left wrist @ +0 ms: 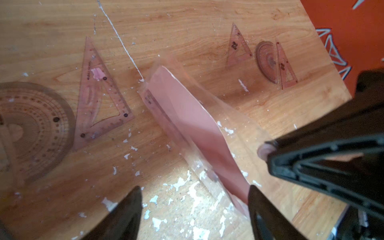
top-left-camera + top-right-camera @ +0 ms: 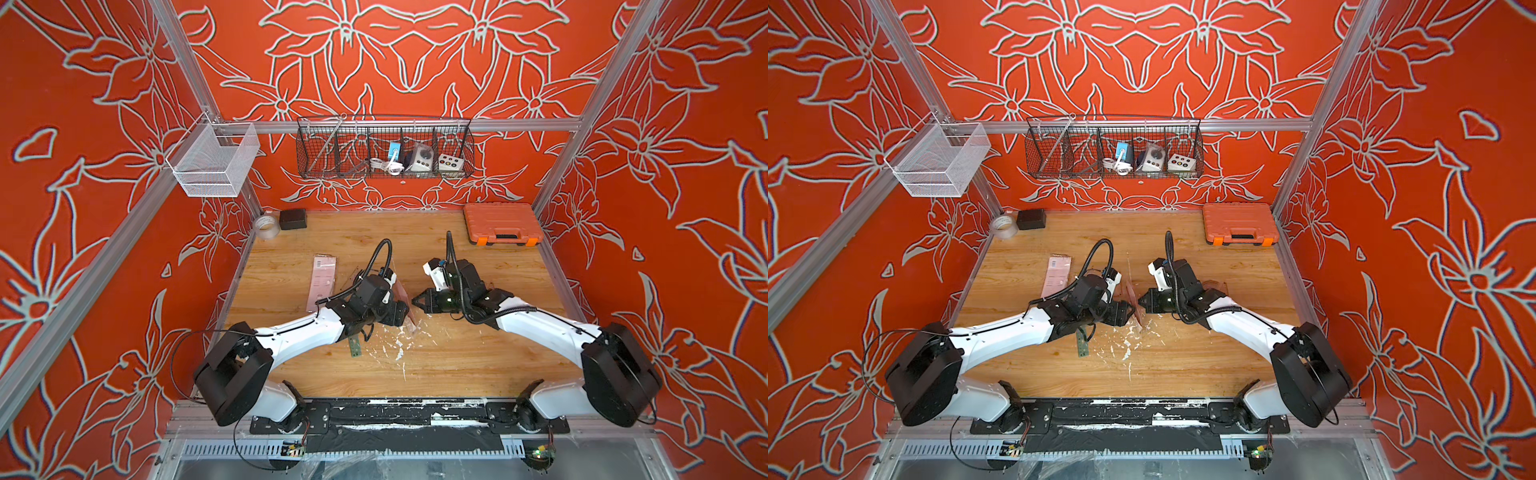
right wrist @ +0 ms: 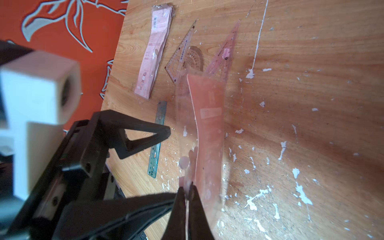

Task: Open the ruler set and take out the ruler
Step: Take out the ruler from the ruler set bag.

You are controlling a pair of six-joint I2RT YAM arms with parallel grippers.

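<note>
wooden table (image 2: 457, 365) in the orange floral cell, scuffed with white flecks. right gripper (image 3: 188, 187) is closed tight on one clear edge of the ruler set (image 3: 207, 128), holding the sleeve on edge above the wood, pink card insert bowed inside. left gripper (image 1: 194, 188) has its jaws wide apart and holds nothing. the sleeve's near end runs down between them, hugging one finger (image 1: 257, 203); can't tell if it touches. step in hand looks like getting the mouth open: left should close on the opposite film layer only, not card plus film, then pull away from the right so the layers part. keep the right pinch fixed, thin film will likely slip or tear if yanked. faint graduations along one sleeve edge suggest a ruler (image 1: 158, 108) is inside, so not out yet. loose set squares (image 1: 99, 97), a protractor (image 1: 31, 128) and a second pink pack (image 3: 153, 52) lie flat on the wood nearby; a green ruler (image 3: 159, 137) lies close by the left gripper.
</note>
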